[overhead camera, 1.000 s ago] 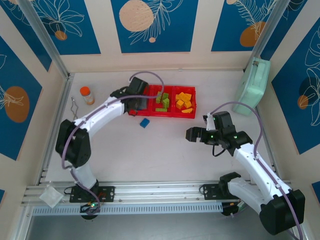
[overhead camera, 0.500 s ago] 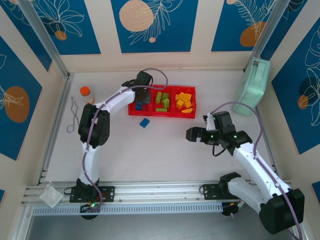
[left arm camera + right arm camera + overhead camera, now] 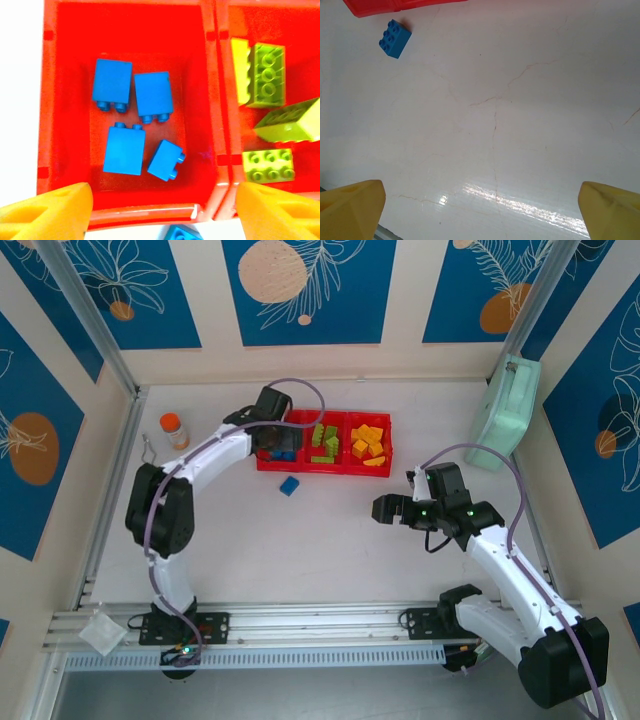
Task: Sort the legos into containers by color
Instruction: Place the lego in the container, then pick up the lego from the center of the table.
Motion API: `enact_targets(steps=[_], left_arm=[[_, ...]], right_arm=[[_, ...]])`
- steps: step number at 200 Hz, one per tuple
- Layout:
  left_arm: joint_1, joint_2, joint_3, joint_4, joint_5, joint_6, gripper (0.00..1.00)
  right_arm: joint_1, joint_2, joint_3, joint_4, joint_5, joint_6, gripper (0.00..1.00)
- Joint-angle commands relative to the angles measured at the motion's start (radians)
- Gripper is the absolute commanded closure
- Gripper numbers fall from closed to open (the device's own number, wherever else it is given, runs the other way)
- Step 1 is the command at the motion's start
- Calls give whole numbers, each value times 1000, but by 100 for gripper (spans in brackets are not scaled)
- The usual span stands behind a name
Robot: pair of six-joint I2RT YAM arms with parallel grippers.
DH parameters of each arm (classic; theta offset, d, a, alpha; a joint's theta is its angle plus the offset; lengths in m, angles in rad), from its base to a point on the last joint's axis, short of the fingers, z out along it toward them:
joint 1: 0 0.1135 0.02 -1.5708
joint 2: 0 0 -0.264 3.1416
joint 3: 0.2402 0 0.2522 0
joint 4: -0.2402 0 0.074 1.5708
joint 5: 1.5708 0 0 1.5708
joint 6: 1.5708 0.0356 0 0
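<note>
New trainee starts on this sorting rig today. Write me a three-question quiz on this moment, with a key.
1. Multiple choice: how many blue legos lie in the compartment of the red tray under the left gripper? A) two B) four C) six
2. True or false: the right gripper is shut on a yellow lego.
3. Fill in: the loose blue lego lies on the table, ___ the tray.
Key: 1 B; 2 false, it is open and empty; 3 outside.
</note>
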Motion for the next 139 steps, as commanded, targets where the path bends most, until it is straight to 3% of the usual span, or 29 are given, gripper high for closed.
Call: enact_targets(steps=[1,28,63,96,139], left_arm=[[7,-94,-58,17,38,2,17],[5,-216,-196,66,120,0,0],[-5,-328,-369,102,225,38,1],[-34,-341,-460,88,282,147,1],[-58,-259,-477,98,246,184,0]], right_arm=[[-5,-13,26,-37,-3,-2,1],[-4,-28,31,-48,1,-5,1],[-5,-32,27,-47,-6,-5,1],[-4,-24,27,-41,-16,-4,1],[-1,-23,22,-44,-22,-2,1]])
